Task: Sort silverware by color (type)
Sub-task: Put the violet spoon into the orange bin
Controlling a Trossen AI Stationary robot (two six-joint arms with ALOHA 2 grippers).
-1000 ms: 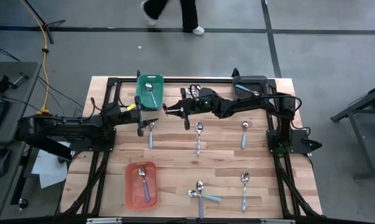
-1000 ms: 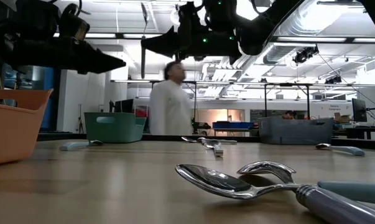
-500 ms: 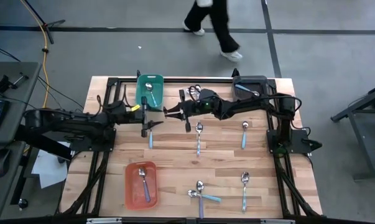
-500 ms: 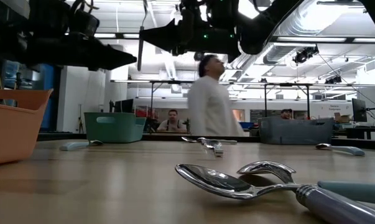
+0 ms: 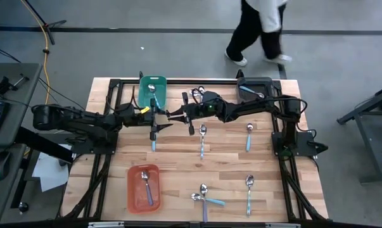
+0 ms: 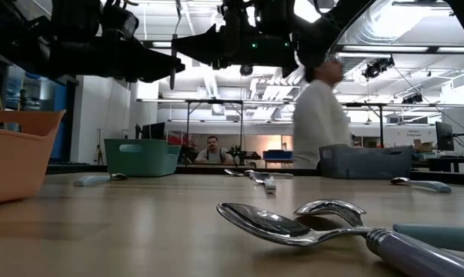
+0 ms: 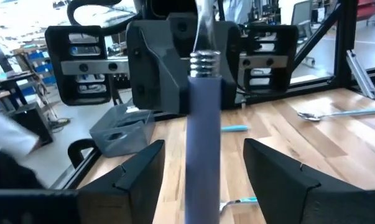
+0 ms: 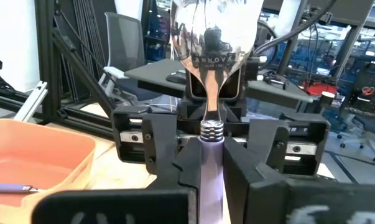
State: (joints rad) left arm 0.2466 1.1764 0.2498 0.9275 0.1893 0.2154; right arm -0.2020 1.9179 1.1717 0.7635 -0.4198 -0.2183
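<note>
- The right gripper (image 5: 171,114) hangs over the far middle of the wooden table (image 5: 178,158) with its dark fingers (image 8: 186,163) closed on a purple-handled spoon with a shiny metal bowl (image 8: 210,143); the right wrist view shows the handle pinched between them and the bowl standing clear beyond the tips.
- The left gripper (image 5: 160,120) sits tip to tip with it, just beside the teal plastic bin (image 5: 152,92). Its fingers (image 7: 134,180) stand spread on either side of the same purple handle — apart from it, not gripping.
- In the low view both grippers hang above the table top, the spoon upright between them.
- The teal bin holds one light-blue-handled spoon (image 5: 154,95).
- The orange plastic bin (image 5: 142,188) at the near left holds a purple-handled spoon (image 5: 147,187).
- The grey plastic bin (image 5: 254,87) stands at the far right corner.
- Loose on the wood: a light-blue spoon (image 5: 153,136) below the left gripper, a pale spoon (image 5: 202,139) mid-table, another light-blue one (image 5: 249,136) to its right, a crossed pair (image 5: 204,197) at the near edge and a single spoon (image 5: 248,193) beside them.
- A few more spoons (image 5: 197,92) lie at the far edge.
- A person in a white top (image 5: 260,28) walks past beyond the table.
</note>
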